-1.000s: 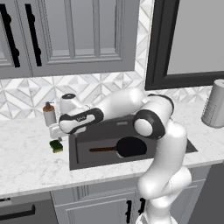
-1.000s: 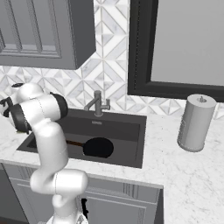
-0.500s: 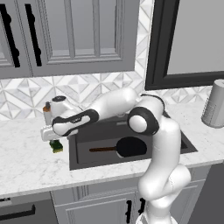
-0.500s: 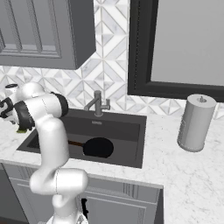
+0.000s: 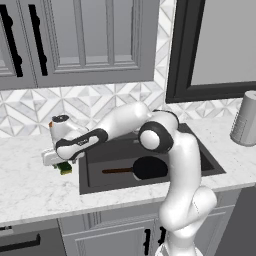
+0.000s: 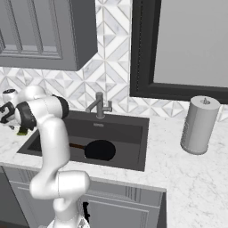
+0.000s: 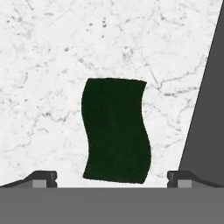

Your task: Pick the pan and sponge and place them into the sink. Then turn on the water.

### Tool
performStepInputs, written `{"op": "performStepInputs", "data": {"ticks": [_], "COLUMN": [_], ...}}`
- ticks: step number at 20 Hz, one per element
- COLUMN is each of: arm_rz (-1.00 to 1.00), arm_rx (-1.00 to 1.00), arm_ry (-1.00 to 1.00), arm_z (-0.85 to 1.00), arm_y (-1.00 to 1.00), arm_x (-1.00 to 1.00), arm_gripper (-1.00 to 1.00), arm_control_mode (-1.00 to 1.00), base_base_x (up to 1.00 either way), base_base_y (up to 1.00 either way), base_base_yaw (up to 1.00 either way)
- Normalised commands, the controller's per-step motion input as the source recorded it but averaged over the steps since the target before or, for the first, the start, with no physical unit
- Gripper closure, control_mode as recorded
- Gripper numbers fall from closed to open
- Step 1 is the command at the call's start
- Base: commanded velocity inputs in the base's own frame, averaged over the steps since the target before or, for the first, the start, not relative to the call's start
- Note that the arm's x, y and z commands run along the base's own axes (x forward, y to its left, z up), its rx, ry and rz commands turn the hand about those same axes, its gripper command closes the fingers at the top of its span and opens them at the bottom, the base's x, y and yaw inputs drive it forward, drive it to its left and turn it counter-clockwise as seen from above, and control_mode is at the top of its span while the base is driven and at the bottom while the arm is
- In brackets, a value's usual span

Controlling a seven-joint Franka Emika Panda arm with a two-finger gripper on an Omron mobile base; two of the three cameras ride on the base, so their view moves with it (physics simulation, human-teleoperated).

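The black pan (image 5: 150, 167) lies flat in the dark grey sink (image 5: 207, 160), its reddish-brown handle (image 5: 117, 171) pointing left; the right base view also has the pan (image 6: 100, 150) in the sink (image 6: 129, 129). On the marble just left of the sink lies the green and yellow sponge (image 5: 64, 169), with the sponge (image 6: 22, 131) at the far left of the right base view. My gripper (image 5: 58, 161) hangs right over it. In the hand view the gripper (image 7: 113, 178) is open, its fingertips (image 7: 43, 177) standing wide on either side of the dark green sponge (image 7: 116, 131). No water runs from the faucet (image 6: 99, 106).
A grey paper-towel roll (image 6: 200, 125) stands on the counter right of the sink, also the roll (image 5: 245, 119) at the far right. The sink's left rim (image 7: 210, 109) runs close beside the sponge. Grey cabinets hang above the tiled backsplash.
The arm has swung left off the sink's left edge and lowered the hand over the sponge. The pan has stayed in the sink.
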Motion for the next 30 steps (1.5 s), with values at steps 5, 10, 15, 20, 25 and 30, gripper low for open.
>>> {"op": "performStepInputs", "data": {"ticks": [5,10,15,20,25,30], "arm_rz": [0.00,0.00,0.00,0.00,0.00,0.00], "arm_rx": [0.00,0.00,0.00,0.00,0.00,0.00], "arm_ry": [0.00,0.00,0.01,0.02,0.05,0.02], "arm_z": [-0.27,-0.33,-0.28,-0.09,-0.13,-0.06], "arm_y": [0.00,0.00,0.00,0.00,0.00,0.00], "arm_x": [0.17,0.11,0.05,0.00,0.02,0.00], "arm_gripper": [-1.00,-1.00,-1.00,1.00,1.00,1.00], "arm_control_mode": [-1.00,-1.00,-1.00,-1.00,-1.00,-1.00], "base_base_x": [0.00,0.00,0.00,0.00,0.00,0.00], "base_base_y": [0.00,0.00,0.00,0.00,0.00,0.00], "base_base_yaw": [0.00,0.00,0.00,0.00,0.00,0.00]}}
